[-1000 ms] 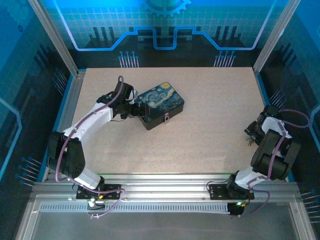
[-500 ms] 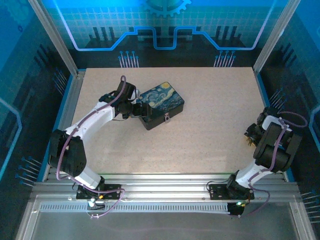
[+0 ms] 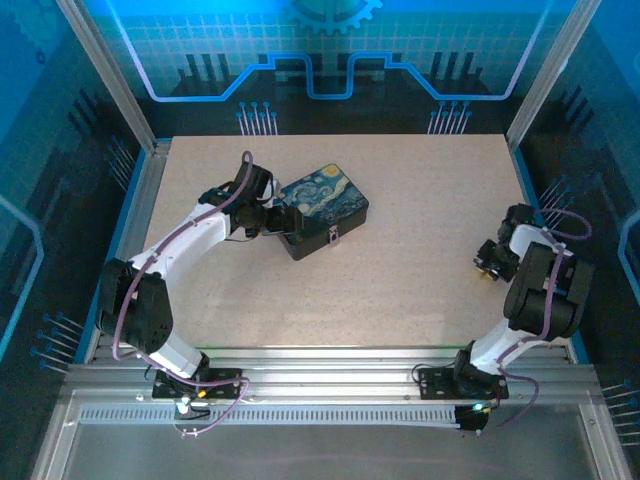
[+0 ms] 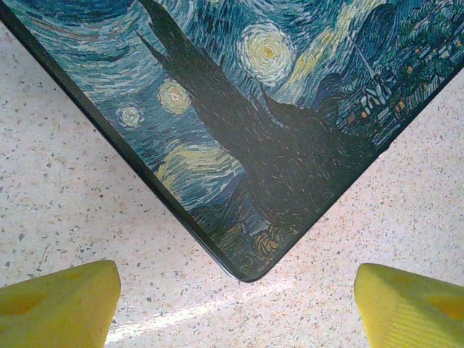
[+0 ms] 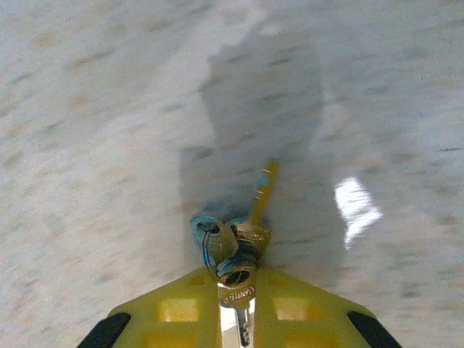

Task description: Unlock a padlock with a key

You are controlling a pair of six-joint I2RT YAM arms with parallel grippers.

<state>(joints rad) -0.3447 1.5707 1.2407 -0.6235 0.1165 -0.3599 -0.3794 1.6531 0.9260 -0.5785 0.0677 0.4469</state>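
Observation:
The padlock is a tiny silvery speck hanging at the near side of the starry-night tin box. My left gripper stands open just left of the box; in the left wrist view its yellow fingertips flank the box's corner without touching it. My right gripper hovers near the table's right edge. In the right wrist view the right gripper is shut on a small bunch of keys: one key is clamped between the pads and another key points forward above the table.
The speckled table lies bare between the box and the right arm. Aluminium frame rails border the table on both sides, with the right arm's elbow close to the right one.
My right gripper has closed on the keys and moved left, away from the table's right edge. The left arm and the box have stayed put.

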